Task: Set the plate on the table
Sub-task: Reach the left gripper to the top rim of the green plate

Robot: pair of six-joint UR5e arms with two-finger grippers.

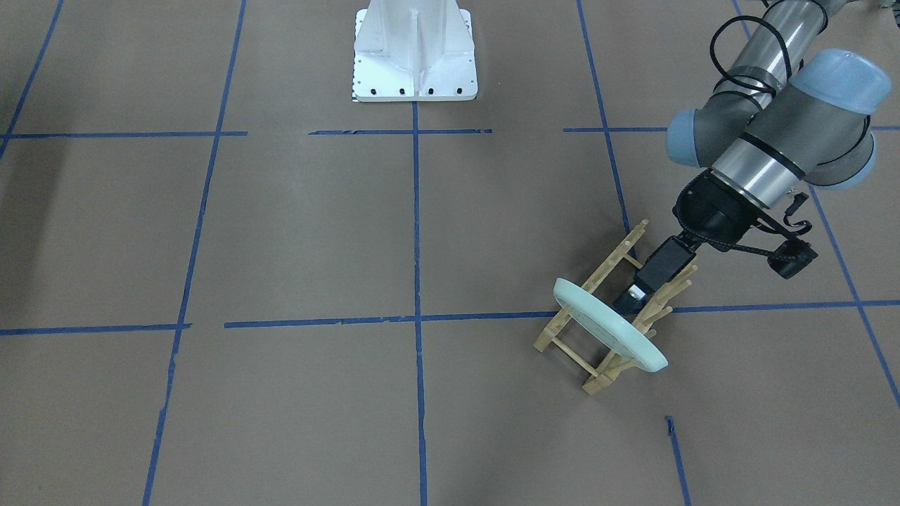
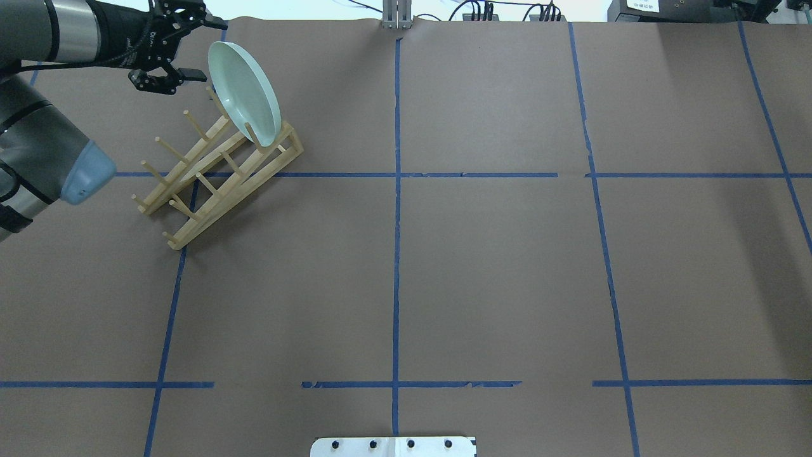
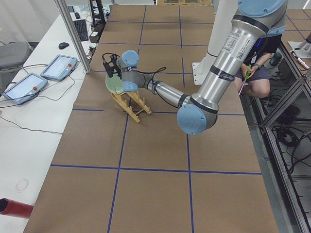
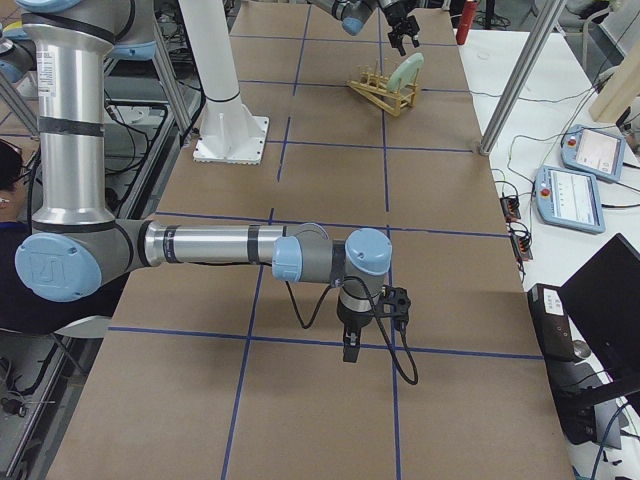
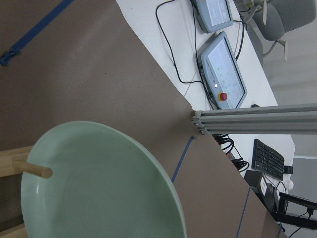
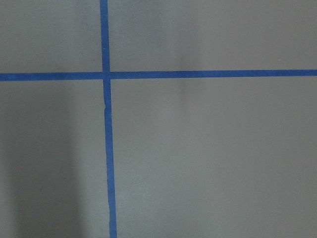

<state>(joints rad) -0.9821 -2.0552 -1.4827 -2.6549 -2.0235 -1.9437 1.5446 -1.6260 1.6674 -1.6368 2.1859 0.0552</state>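
The pale mint-green plate (image 2: pixel 244 89) stands on edge, tilted, in the end slot of a light wooden peg rack (image 2: pixel 209 171) at the far left of the table (image 2: pixel 495 254). My left gripper (image 2: pixel 204 51) is open, its fingers still short of the plate's upper rim, close to it. In the front-facing view it (image 1: pixel 631 299) reaches over the rack behind the plate (image 1: pixel 612 327). The left wrist view shows the plate's face (image 5: pixel 99 183) and one peg, no fingers. My right gripper (image 4: pixel 350 345) hangs low over bare table near me; I cannot tell whether it is open.
The white robot base (image 1: pixel 415 56) stands at the near-middle table edge. Beyond the far edge lie tablets (image 3: pixel 58 65), cables and a metal post (image 3: pixel 73 36). A red cylinder (image 3: pixel 14 208) lies off the table. A seated person (image 3: pixel 257 73) is beside the robot.
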